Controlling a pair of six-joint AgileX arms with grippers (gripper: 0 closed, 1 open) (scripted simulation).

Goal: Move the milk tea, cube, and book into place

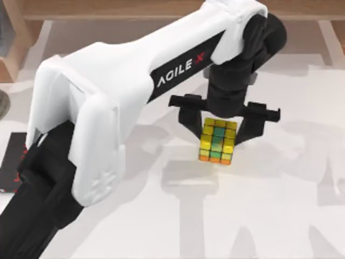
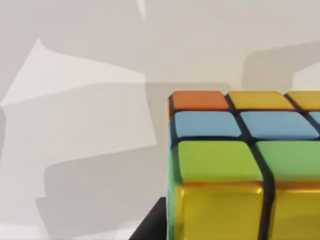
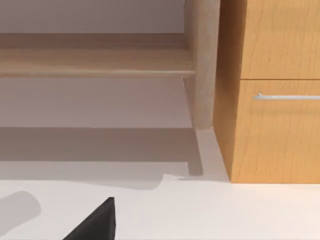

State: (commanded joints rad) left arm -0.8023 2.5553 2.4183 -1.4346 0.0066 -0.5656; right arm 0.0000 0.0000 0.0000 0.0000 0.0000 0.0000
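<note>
My left arm reaches across the middle of the table in the top view. Its gripper point(image 1: 218, 136) is shut on the cube point(image 1: 217, 141), with one black finger on each side. The cube shows mostly yellow squares, a green middle column and an orange lower side. The shadows on the table lie off to one side, so it seems held above the surface. In the left wrist view the cube point(image 2: 240, 165) is very close, with orange, yellow, blue and green squares. The book is partly in view. A black fingertip point(image 3: 95, 222) of my right gripper shows in the right wrist view.
A black book with red lettering point(image 1: 9, 162) lies at the table's left edge. A wooden shelf point(image 1: 108, 11) runs along the back. The right wrist view faces a wooden shelf point(image 3: 95, 62) and a cabinet drawer with a metal handle point(image 3: 285, 96).
</note>
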